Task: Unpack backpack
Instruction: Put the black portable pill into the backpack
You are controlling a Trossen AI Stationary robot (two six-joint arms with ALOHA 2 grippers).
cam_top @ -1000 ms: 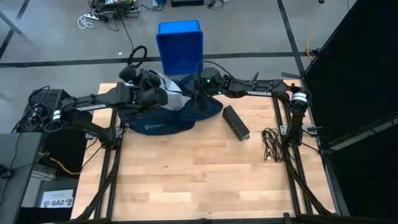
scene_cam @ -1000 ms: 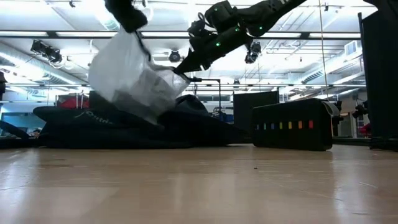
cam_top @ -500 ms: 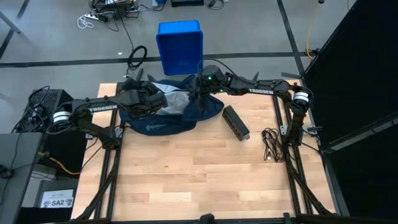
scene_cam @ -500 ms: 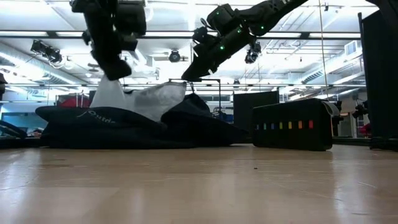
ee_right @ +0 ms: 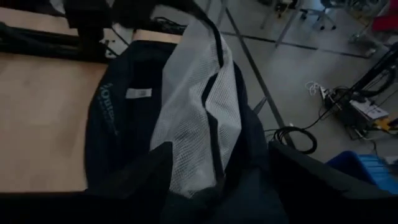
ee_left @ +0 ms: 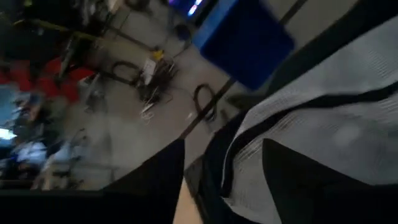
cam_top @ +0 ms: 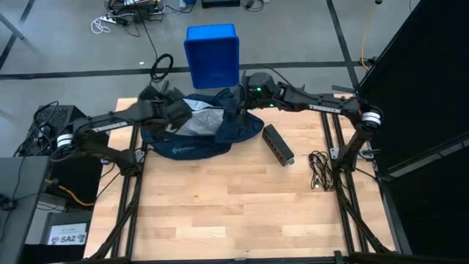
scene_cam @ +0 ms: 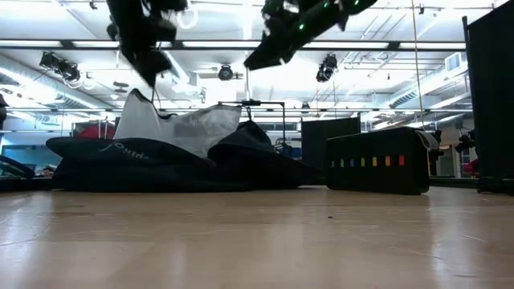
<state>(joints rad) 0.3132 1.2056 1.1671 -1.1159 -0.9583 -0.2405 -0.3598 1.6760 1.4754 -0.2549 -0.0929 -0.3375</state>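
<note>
The dark navy backpack [cam_top: 183,147] [scene_cam: 120,164] lies slumped at the table's far left. A white mesh bag [cam_top: 196,121] [scene_cam: 181,128] rests on top of it, its lower part sunk in the backpack's opening. My left gripper [cam_top: 183,114] [scene_cam: 151,71] hangs open just above the bag's left peak. In the left wrist view the mesh [ee_left: 323,112] shows beyond the spread fingers. My right gripper [cam_top: 236,106] [scene_cam: 255,60] is open too, well above the backpack's right side, and looks down on the bag [ee_right: 193,124].
A black box [cam_top: 278,144] [scene_cam: 377,160] with a row of coloured dots stands right of the backpack. A coiled black cable [cam_top: 319,170] lies near the right edge. A blue bin [cam_top: 212,53] stands on the floor beyond the far edge. The table's near half is bare wood.
My left gripper brought the lifted mesh bag down onto the backpack and opened to let go of it. The bag now lies slumped on the backpack. My right gripper has risen away from the backpack's right side.
</note>
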